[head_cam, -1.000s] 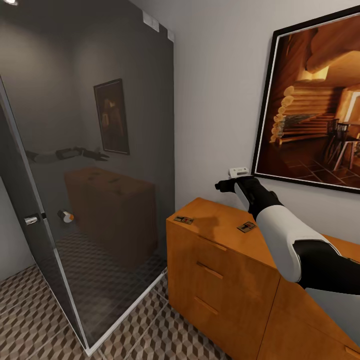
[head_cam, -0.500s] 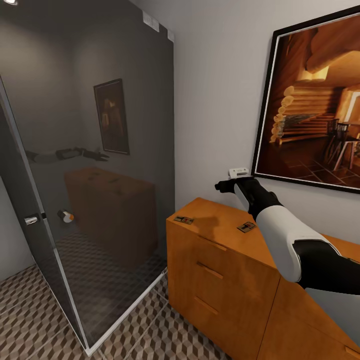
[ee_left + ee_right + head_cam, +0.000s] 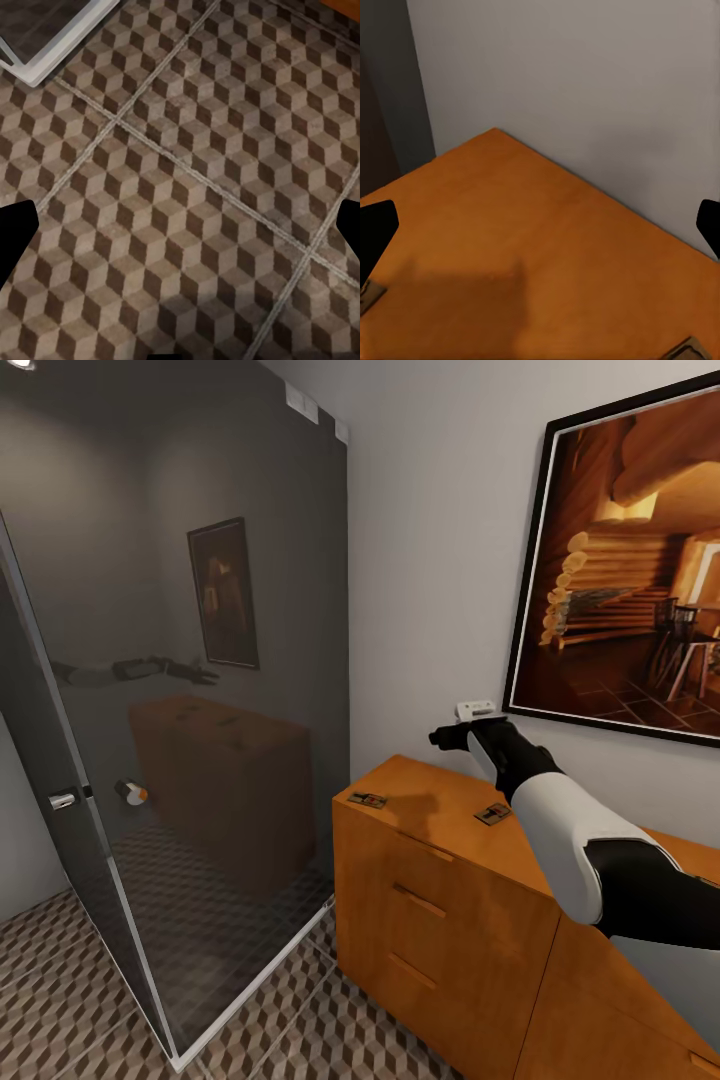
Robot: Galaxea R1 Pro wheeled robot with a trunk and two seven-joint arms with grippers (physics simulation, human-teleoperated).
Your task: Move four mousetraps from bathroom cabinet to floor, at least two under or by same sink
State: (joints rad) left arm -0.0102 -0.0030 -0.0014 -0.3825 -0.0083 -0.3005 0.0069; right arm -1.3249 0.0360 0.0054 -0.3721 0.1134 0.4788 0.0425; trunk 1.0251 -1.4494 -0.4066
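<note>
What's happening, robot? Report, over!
Right gripper open, empty, above cabinet. Left gripper open over bathroom floor. Two mousetraps on cabinet top, untouched. Nothing blocking them.

cabinet: the cabinet is a low orange-brown wooden dresser with a flat top, drawer fronts and slim bar handles, standing against the wall.
mousetraps: two show on the cabinet's top, small flat brown boards with dark wire. One mousetrap lies at the cabinet's front corner; the other mousetrap lies flat further along the top, well apart from the first.
bathroom floor: the bathroom floor, tiled in a brown, beige and white cube pattern, runs up to the cabinet's foot.
</note>
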